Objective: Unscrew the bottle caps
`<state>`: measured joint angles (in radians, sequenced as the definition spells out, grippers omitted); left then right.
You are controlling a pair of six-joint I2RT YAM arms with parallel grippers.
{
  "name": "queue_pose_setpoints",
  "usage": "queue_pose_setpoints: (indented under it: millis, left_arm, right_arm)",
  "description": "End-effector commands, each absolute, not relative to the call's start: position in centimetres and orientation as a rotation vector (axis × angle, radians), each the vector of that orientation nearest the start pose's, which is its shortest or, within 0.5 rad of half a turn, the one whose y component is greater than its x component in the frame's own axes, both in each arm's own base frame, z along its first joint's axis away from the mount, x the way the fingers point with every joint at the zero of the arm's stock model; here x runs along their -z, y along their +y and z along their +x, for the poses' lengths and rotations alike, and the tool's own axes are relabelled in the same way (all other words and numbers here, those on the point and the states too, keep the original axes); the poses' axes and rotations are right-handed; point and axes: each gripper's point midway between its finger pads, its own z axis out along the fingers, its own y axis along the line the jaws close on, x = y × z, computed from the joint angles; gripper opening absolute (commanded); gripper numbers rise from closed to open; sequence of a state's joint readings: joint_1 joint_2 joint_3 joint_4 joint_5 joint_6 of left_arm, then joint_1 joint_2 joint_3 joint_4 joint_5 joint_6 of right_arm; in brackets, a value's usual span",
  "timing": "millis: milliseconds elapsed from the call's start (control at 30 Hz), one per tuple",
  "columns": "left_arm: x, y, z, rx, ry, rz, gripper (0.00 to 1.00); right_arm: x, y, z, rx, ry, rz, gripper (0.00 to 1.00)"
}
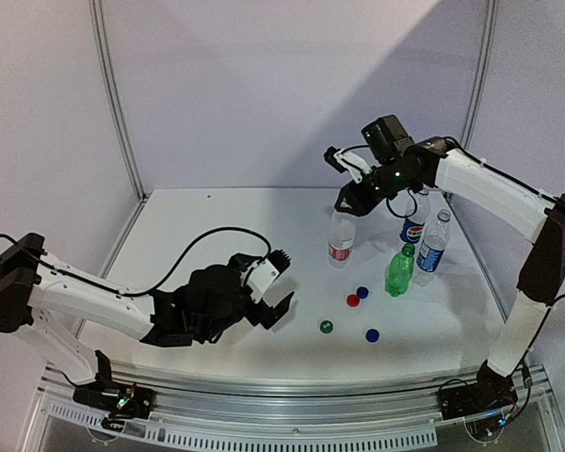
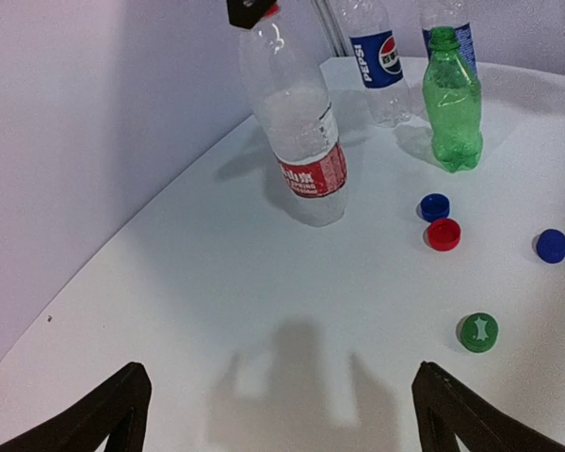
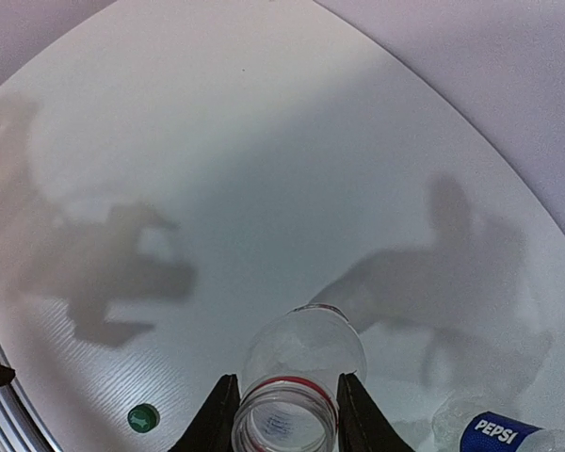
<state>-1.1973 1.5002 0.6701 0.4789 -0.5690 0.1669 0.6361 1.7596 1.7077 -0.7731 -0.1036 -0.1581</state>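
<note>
Right hand [image 3: 287, 395]: closed on the neck of the red-label bottle [image 1: 340, 237], 1 finger on each side just under the open mouth.
Left hand [image 1: 281, 281]: jaws wide apart, holding nothing, low over the near left of the table [image 1: 198, 226], pointing toward the caps.
Red-label bottle: far centre of the table, cap off, apparently empty; base on or just above the table, cannot tell which.
Other bottles: Pepsi bottle [image 1: 414, 222], blue-label bottle [image 1: 433, 247] and green bottle [image 1: 399, 271] upright in a cluster just right of the held one; no cap seen on any.
Caps: 4 loose on the table, nearer than the bottles. Red cap [image 1: 353, 300] just beside 1 blue cap [image 1: 362, 292], apparently touching; green cap [image 1: 326, 327] closest to the left hand; second blue cap [image 1: 371, 334] further right.
Task status: judged complete or nearly so, with 4 caps off and 4 open bottles; only release and withdrawal apparently outstanding.
Risk 1: toppling of the red-label bottle on release, if let go tilted or off the table; light empty plastic offers little resistance.
Risk 2: knock-on fall of the cluster, since the Pepsi bottle stands close to the right arm's exit path.
Risk 3: bottle dragged upward if a finger catches under the neck ring while opening.
Risk 4: caps scattered or pushed off the table by a low left-hand sweep.
</note>
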Motion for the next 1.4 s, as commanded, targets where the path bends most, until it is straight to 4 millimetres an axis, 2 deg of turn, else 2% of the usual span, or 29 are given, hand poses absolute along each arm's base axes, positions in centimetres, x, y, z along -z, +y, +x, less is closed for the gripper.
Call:
queue_pose_setpoints:
  millis: [0,300,700,900,1133,1367]
  left_arm:
    - [-15.6,-35.2,24.1,0.149,1.680,0.866,0.99]
    - [-15.3,-35.5,24.0,0.160,1.689,0.878,0.99]
    - [-15.0,-35.7,24.0,0.152,1.695,0.893,0.99]
    - [-14.9,-35.8,24.0,0.152,1.697,0.898,0.99]
    - [-15.0,-35.8,24.0,0.152,1.697,0.897,0.99]
    - [-15.1,-35.8,23.9,0.156,1.696,0.895,0.99]
  right_arm:
    - [-23.6,29.5,39.0,-0.358,2.301,-0.955,0.05]
    - [-21.4,28.8,40.4,-0.370,2.413,-0.912,0.09]
    - [-21.0,28.4,41.1,-0.424,2.453,-0.858,0.13]
    - [-20.8,28.2,41.9,-0.424,2.470,-0.845,0.30]
    - [-20.6,28.2,42.4,-0.408,2.470,-0.836,0.45]
    - [-20.7,28.0,42.7,-0.388,2.461,-0.835,0.49]
